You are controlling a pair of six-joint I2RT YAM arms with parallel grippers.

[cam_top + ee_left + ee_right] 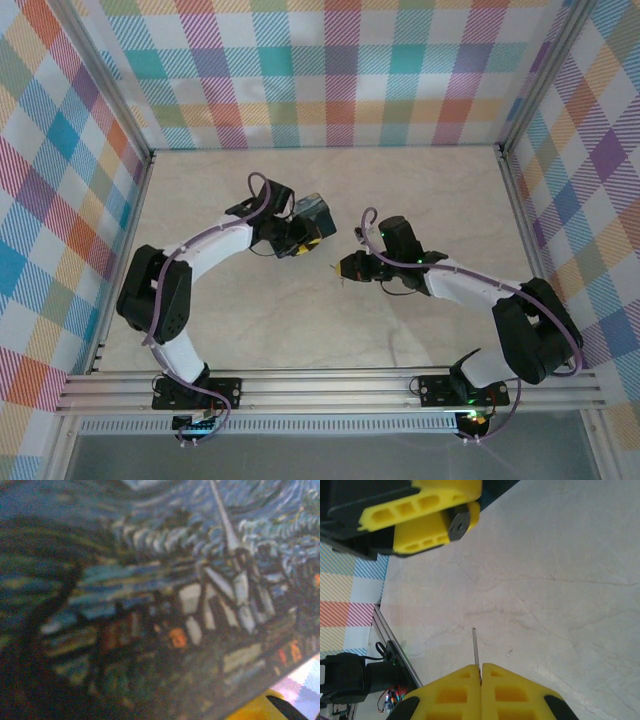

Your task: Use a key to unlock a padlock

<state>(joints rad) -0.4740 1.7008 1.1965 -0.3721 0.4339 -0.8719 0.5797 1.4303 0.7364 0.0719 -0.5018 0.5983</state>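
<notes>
Left claw (297, 238) is up off the bench (420, 190), clamped on the padlock (312, 212), which is held in the air left of centre with its dark blue face up. On the left wrist camera that swirly blue-and-yellow night-sky print (160, 600) sits right against the lens, blurred, with a bit of yellow at the bottom right corner.

Over to the right claw (350, 268): it hangs just beside the padlock, a little nearer the arm bases, with a small gap between the two. On its own wrist camera the yellow fingers (445, 695) are pressed together on the key (476, 647). The thin dark blade pokes straight out from the seam between them, over bare marbled bench.

At the top left of that same view are the left claw's yellow fingers (420, 505), and a small round dark grey disc (459, 524) faces the camera at their end. The key's tip points that way but stands well apart from the disc, with open bench between. Whether the disc is the keyhole, I cannot tell.

Plaid walls (340, 70) ring the bench.
</notes>
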